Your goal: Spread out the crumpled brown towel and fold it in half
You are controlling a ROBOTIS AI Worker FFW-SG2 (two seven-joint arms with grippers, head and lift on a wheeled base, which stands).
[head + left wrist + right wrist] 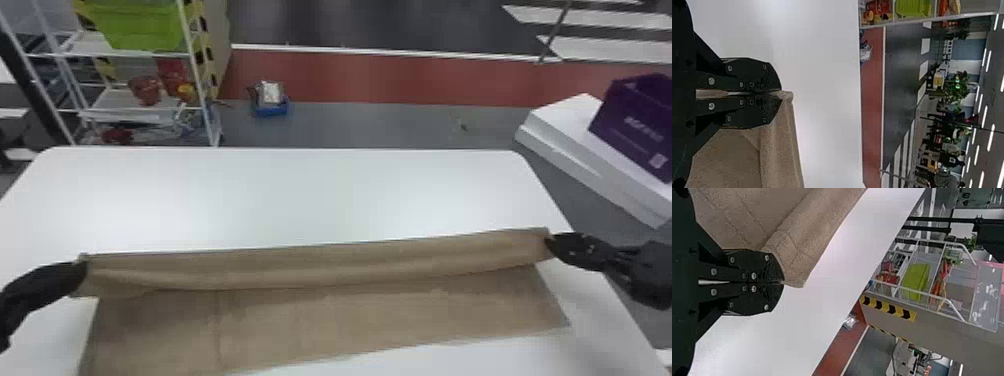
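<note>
- Found brown towel stretched across lower frame, over worktop.
- Noted left end effector, lower left, clenched on one corner.
- Noted right end effector, lower right, clenched on another corner.

- The towel lies on the table, between left gripper and right gripper.
- A rack stands behind, left.
- A box sits far right.
</note>
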